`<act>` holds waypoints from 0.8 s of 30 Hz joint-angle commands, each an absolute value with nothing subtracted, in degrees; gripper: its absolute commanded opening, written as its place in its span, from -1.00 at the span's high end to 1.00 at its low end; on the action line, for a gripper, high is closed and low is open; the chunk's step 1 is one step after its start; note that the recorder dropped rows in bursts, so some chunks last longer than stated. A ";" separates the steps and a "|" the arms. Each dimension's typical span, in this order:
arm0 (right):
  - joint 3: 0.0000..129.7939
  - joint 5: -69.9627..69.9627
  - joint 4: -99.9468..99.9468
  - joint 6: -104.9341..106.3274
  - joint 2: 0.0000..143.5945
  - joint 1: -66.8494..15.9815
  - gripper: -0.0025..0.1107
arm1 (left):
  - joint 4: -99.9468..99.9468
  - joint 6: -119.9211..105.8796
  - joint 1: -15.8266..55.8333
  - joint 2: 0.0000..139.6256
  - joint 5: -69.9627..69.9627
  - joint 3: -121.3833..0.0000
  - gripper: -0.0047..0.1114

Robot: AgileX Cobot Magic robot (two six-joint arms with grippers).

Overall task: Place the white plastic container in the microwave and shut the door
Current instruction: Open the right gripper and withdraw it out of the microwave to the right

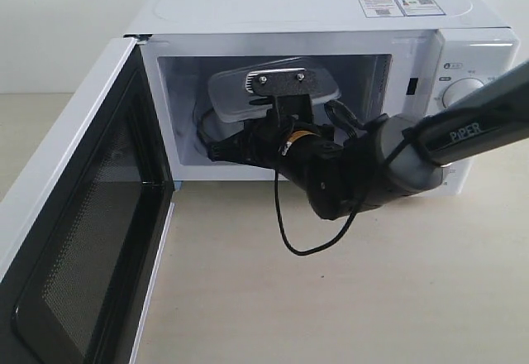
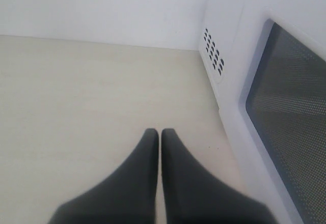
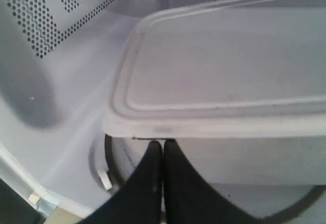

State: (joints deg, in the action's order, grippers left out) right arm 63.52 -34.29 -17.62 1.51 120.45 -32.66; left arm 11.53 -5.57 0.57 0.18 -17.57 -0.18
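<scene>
Your right arm (image 1: 372,174) is glossy black, with "PIPER" in white on one link. Its grey camera (image 1: 240,91) sits on a black bracket (image 1: 281,84) with two screws, and a thin black cable (image 1: 277,215) loops below. Your left fingers (image 2: 137,183) and right fingers (image 3: 183,183) are matte black, tapered wedges.

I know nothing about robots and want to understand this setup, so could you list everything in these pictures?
microwave: one, white, on the table, door open.
door: one, white with dark mesh window, swung open leftward.
white plastic container: one, translucent white, lidded, inside the microwave.
knob: one showing, white, right panel.
stickers: two, on the microwave's top.
table: one, pale beige, under everything.
cable: one, black, looping before the microwave.
right arm: one, black, reaching into the microwave; jaws shut at the container's rim.
left arm: only its black jaws show, shut, above the table beside the door.
</scene>
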 commanded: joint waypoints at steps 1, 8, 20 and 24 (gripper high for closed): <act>64.10 -29.47 -17.98 1.95 119.07 -32.67 0.96 | 11.50 -5.57 0.68 0.00 -17.44 0.00 0.84; 59.28 -15.80 -9.19 5.67 109.48 -34.59 0.96 | 11.50 -5.57 0.68 0.00 -17.44 0.00 0.84; 33.68 -19.70 -7.59 11.12 82.42 -45.81 0.96 | 11.50 -5.57 0.68 0.00 -17.44 0.00 0.84; 28.02 -20.64 -9.97 12.58 74.08 -45.69 0.96 | 11.50 -5.57 0.68 0.00 -17.44 0.00 0.84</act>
State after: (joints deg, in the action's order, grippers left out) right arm 31.05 -19.02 -8.16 10.74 78.75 -45.66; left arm 11.53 -5.57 0.57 0.18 -17.57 -0.18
